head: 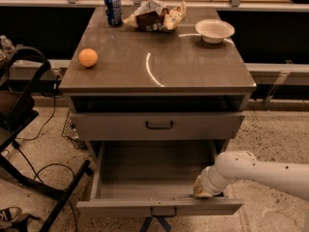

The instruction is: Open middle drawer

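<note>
1. Middle drawer (145,178): grey metal, pulled well out toward the near side. Its low front carries one small dark loop handle (163,211) at centre, and its plain grey interior is exposed.
2. Gripper (203,188): inside the middle drawer at its near right corner, close against the inner face of the drawer front. How far it is opened cannot be told.
3. Arm (260,170): white, reaching in from the right edge over the drawer's right wall.
4. Upper drawer (116,125): directly above and farther back, with a dark gap under the cabinet top (193,66).
5. Orange (88,57): on the top, left side.
6. White bowl (214,30): far right.
7. Crumpled snack bag (155,16): far centre.
8. Blue can (113,8): upright, just left of the bag.
</note>
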`<state>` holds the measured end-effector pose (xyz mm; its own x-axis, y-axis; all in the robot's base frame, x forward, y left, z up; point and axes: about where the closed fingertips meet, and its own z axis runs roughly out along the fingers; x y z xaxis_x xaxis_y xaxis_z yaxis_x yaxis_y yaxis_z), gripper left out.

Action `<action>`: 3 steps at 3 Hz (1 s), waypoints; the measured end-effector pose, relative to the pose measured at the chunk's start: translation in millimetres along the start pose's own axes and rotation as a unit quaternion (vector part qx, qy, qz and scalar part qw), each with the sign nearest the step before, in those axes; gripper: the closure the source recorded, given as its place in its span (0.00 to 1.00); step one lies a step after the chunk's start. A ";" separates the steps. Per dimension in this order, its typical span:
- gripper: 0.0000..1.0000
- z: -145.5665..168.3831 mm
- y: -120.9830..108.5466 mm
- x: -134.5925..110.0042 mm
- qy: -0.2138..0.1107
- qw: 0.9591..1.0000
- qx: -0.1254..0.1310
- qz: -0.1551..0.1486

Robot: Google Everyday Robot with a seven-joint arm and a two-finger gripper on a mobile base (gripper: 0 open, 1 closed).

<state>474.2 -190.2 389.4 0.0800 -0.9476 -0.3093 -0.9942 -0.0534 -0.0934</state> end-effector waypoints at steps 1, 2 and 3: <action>1.00 -7.5 33.8 21.1 0.009 0.999 -0.038 0.017; 1.00 -7.5 33.8 21.1 0.009 0.999 -0.038 0.017; 0.74 -5.6 35.5 20.6 0.008 0.999 -0.040 0.017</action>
<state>440.2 -213.4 385.0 0.0454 -0.9540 -0.2962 -0.9989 -0.0453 -0.0072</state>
